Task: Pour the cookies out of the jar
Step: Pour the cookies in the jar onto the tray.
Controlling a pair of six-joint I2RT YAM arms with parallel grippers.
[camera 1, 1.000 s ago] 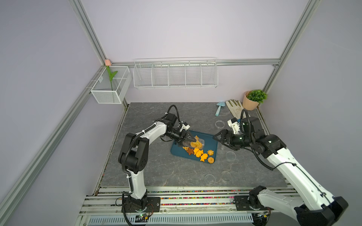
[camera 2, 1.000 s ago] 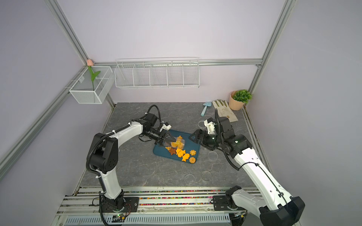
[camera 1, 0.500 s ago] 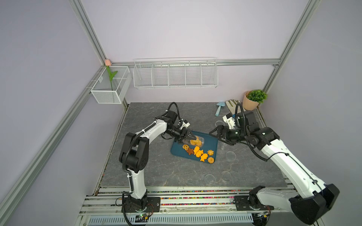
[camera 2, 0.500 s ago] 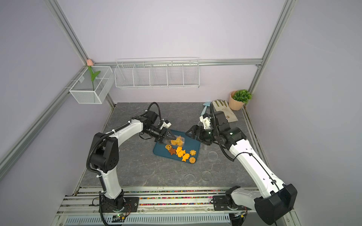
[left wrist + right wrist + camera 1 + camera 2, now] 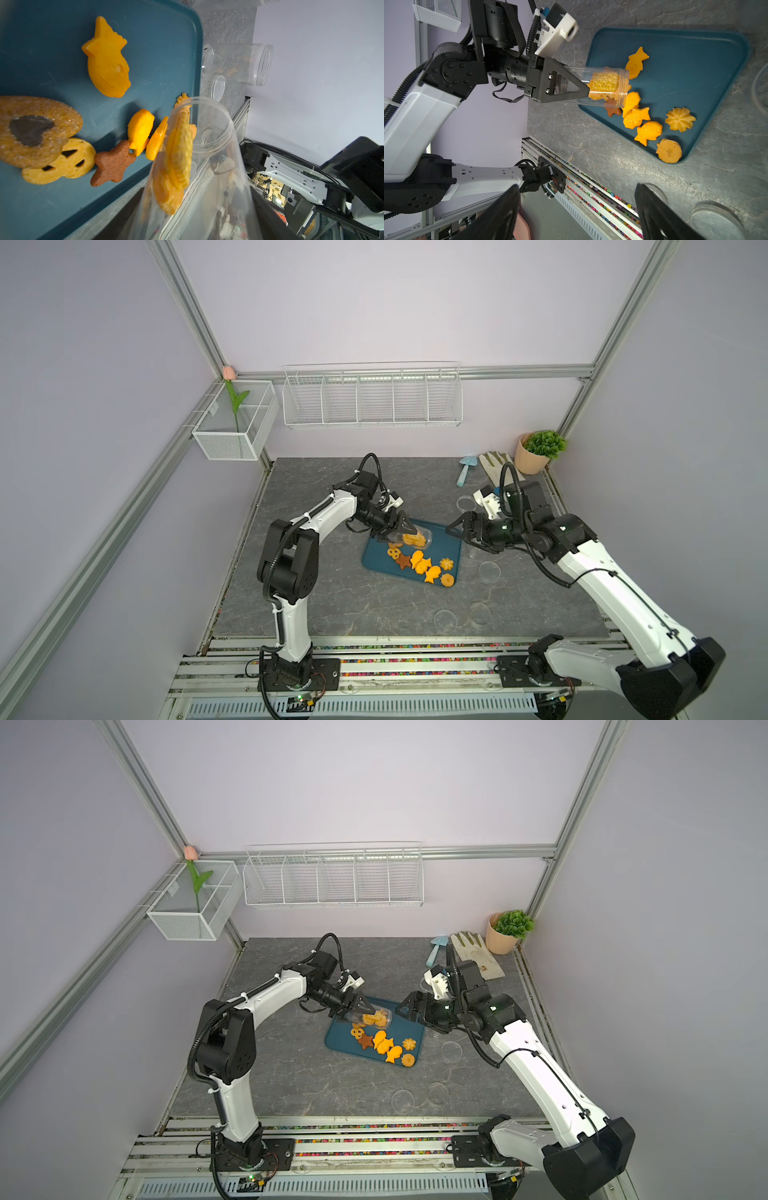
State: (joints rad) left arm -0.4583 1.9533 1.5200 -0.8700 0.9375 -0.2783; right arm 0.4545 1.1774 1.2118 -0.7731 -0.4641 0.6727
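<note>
Between left jaws, tilted jar [image 5: 623,88], cookies [image 5: 604,83] inside

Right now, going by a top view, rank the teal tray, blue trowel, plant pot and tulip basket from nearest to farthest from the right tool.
Measured from the right tool, which is open:
1. teal tray, right beside its tips.
2. blue trowel, behind it on the table.
3. plant pot, in the back right corner.
4. tulip basket, hung on the left wall, far across.

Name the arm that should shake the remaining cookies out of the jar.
Left. The left gripper clamps the tipped clear jar, mouth over the teal tray, with a square cracker cookie lodged inside. The right gripper is open and empty, off beside the tray.
</note>
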